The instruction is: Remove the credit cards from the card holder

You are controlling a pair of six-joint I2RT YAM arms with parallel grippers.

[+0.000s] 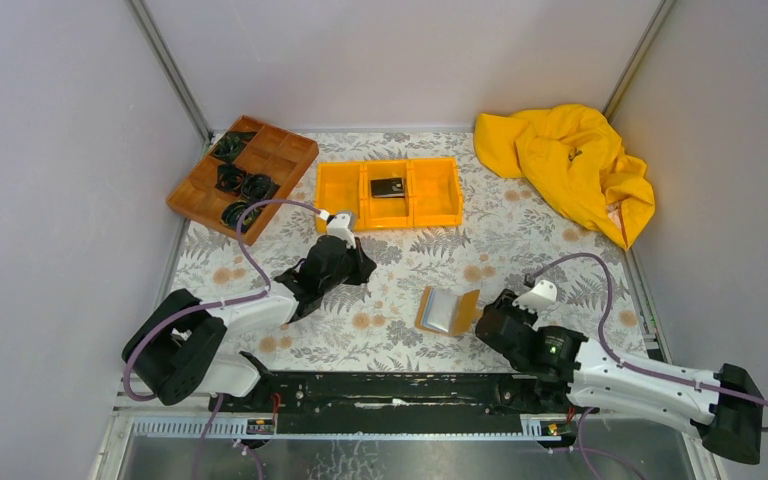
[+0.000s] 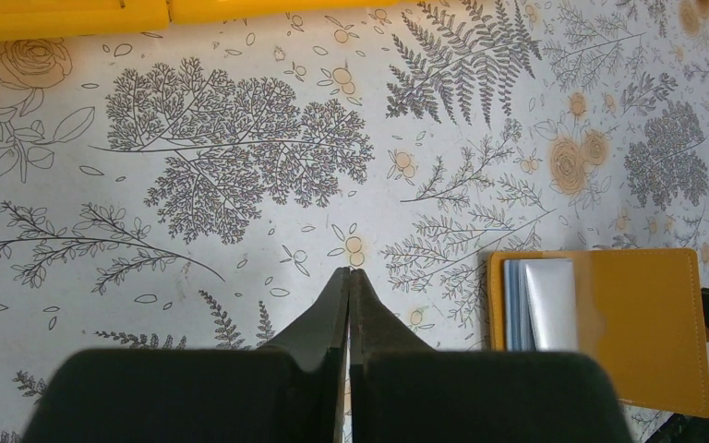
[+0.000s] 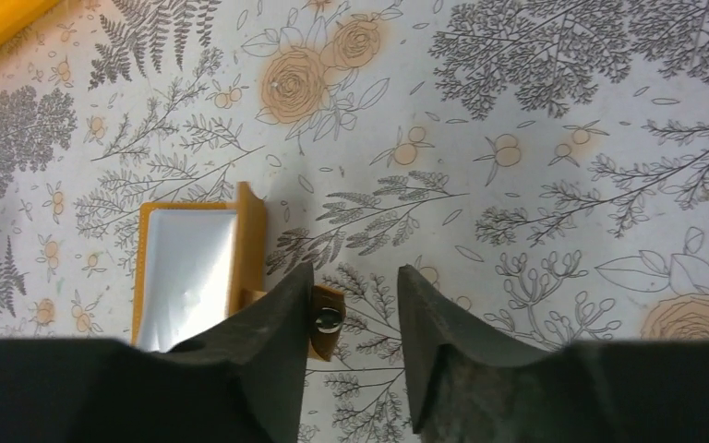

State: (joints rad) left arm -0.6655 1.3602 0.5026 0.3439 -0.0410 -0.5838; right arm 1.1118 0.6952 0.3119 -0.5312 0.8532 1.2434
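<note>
The holder (image 1: 448, 311) lies open on the table (image 1: 410, 260), near the front edge and just beside the right claw (image 1: 485, 320), with one flap tilted up so the pockets are exposed. A pale card (image 2: 550, 302) shows in its pocket, so the job looks only partly done. A black card (image 1: 387, 187) sits in the middle compartment of the bin (image 1: 438, 193), which is probably where removed cards go. The right claw has its jaws apart with the end of the snap tab showing between them. One finger (image 3: 277, 314) stands right at the snap tab (image 3: 329, 320), which suggests it is there to pin or steady the holder, though I cannot tell whether it touches. The left claw (image 2: 348, 281) has its jaws pressed together on nothing, low over bare table between bin and holder, with the holder off to one side of its tip; I judge it must part them before it can pinch the pale card's edge
</note>
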